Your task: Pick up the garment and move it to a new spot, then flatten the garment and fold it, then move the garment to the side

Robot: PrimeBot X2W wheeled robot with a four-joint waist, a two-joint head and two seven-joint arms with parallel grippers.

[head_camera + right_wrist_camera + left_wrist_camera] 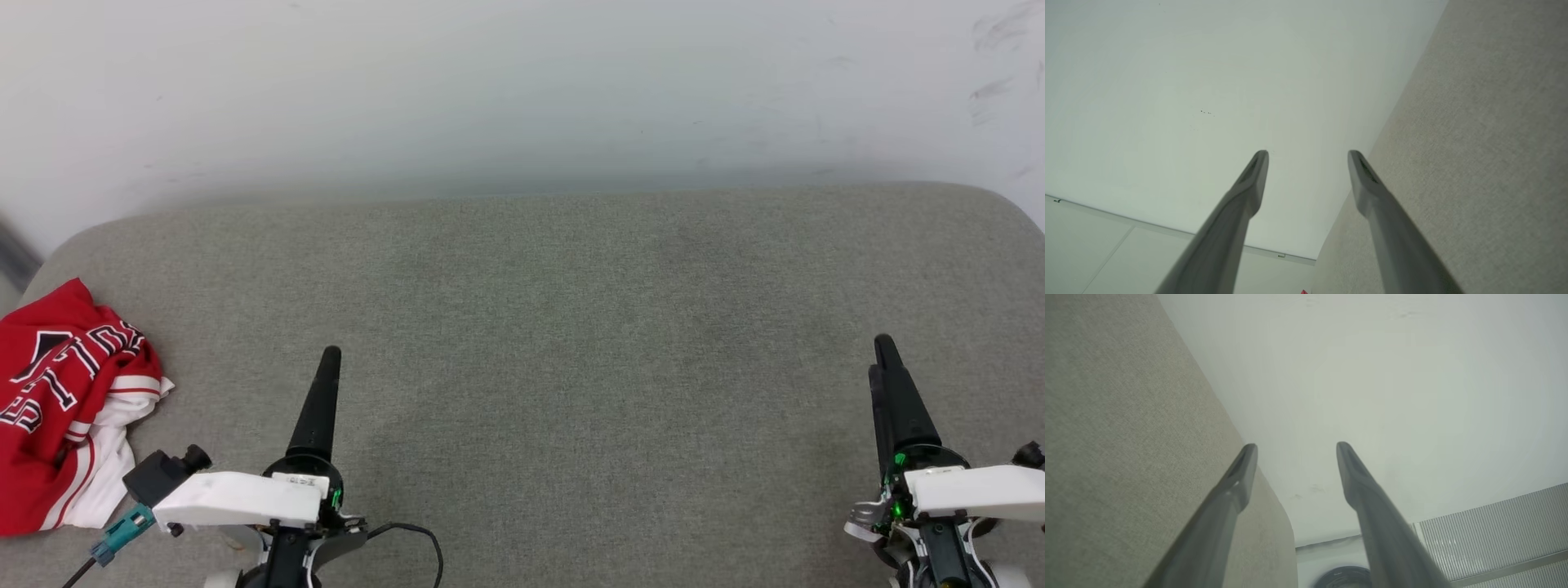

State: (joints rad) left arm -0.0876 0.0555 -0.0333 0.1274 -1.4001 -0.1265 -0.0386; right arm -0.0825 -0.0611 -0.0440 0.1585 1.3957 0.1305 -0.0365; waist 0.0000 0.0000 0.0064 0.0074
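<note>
The garment (pixel 61 408), red with white sleeve and striped trim, lies bunched at the far left edge of the grey cushioned surface (pixel 571 327), black white-outlined lettering showing on top. My left gripper (pixel 326 359) hovers at the lower left, just right of the garment and apart from it. In the left wrist view its fingers stand spread, so the left gripper (pixel 1296 447) is open and empty. My right gripper (pixel 886 347) sits at the lower right, far from the garment. The right wrist view shows the right gripper (pixel 1308 154) open with nothing between its fingers.
A pale wall (pixel 522 90) rises behind the surface. The surface has rounded back corners. A black cable (pixel 420 539) loops by the left wrist. A ribbed panel (pixel 1494 531) and floor show beyond the surface's edge in the left wrist view.
</note>
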